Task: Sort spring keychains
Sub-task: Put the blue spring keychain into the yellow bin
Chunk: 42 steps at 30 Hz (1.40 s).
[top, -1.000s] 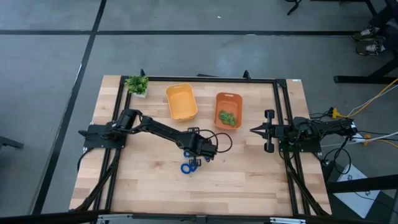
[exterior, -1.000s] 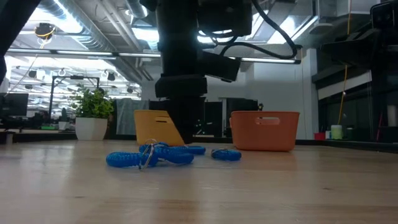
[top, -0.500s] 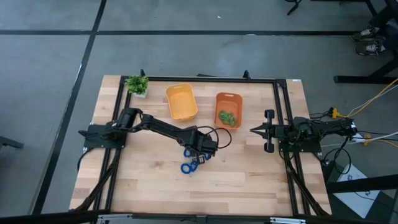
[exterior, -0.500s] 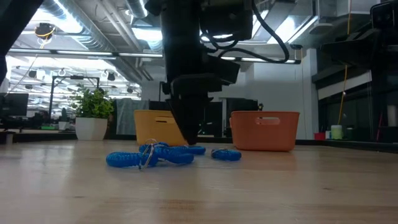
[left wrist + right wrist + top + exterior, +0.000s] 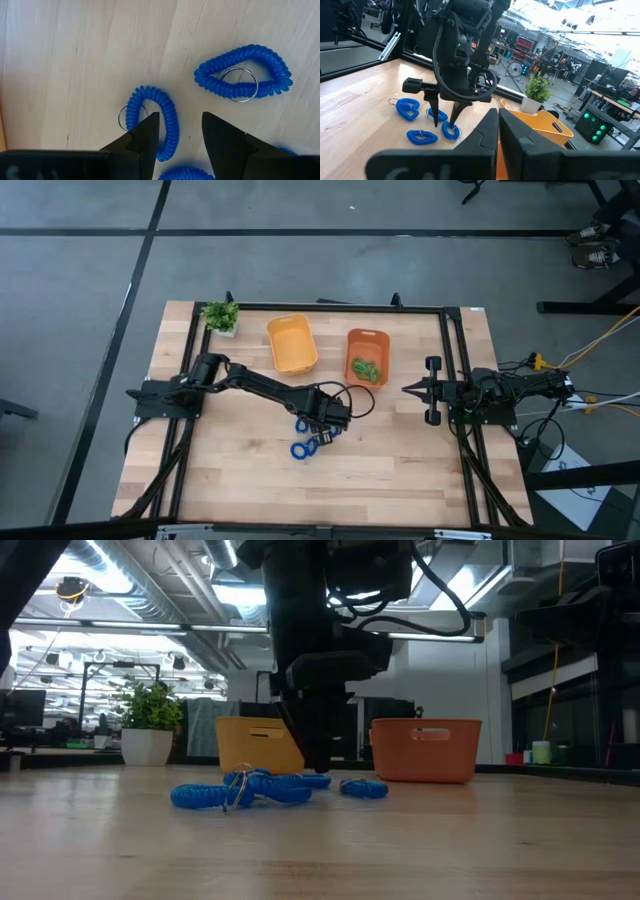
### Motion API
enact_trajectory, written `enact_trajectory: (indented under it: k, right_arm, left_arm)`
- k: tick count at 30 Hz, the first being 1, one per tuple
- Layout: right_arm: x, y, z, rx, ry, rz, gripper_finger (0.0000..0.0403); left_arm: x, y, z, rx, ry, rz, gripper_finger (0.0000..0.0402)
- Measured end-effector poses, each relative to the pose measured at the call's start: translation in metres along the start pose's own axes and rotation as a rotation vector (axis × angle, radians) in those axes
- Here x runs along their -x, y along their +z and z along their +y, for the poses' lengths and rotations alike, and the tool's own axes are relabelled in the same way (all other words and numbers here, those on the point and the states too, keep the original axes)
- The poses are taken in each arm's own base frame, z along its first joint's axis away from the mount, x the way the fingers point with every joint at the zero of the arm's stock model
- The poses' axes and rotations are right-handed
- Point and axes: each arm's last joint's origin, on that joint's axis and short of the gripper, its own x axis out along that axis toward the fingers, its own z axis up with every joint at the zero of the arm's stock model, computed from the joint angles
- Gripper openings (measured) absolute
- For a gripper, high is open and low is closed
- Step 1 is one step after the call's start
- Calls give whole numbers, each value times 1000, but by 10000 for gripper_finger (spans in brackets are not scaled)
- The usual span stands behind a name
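no readable text, label, brand, number or sign in any view. the room behind the desk shows only lights and equipment, nothing legible.

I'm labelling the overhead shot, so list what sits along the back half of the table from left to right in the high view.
Small green plant → yellow bin → orange bin, green spring keychains inside it → right gripper, shut, at the table's right side.
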Motion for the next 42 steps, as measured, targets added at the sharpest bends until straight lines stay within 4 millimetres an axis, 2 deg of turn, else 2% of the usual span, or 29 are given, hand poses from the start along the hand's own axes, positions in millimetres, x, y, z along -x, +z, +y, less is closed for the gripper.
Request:
enact_trajectory:
  k: [9, 16, 20, 27, 31, 36, 42]
  right_arm:
    - [0, 0, 0, 0, 0, 0, 16]
    - [0, 0, 0, 0, 0, 0, 16]
    - [0, 0, 0, 0, 0, 0, 16]
    - [0, 0, 0, 0, 0, 0, 16]
    - [0, 0, 0, 0, 0, 0, 16]
    - [0, 0, 0, 0, 0, 0, 16]
    - [0, 0, 0, 0, 0, 0, 16]
  left_arm:
    - [-21, -1, 2, -18, 9, 61, 143]
    - [-26, -1, 2, -65, 12, 71, 140]
    - [-27, -1, 2, -73, -4, 81, 112]
    - [-28, -2, 1, -74, -23, 89, 25]
    - [-27, -3, 0, -78, -19, 89, 14]
    - [-12, -5, 0, -90, 0, 66, 17]
    - [37, -1, 5, -58, 40, -92, 14]
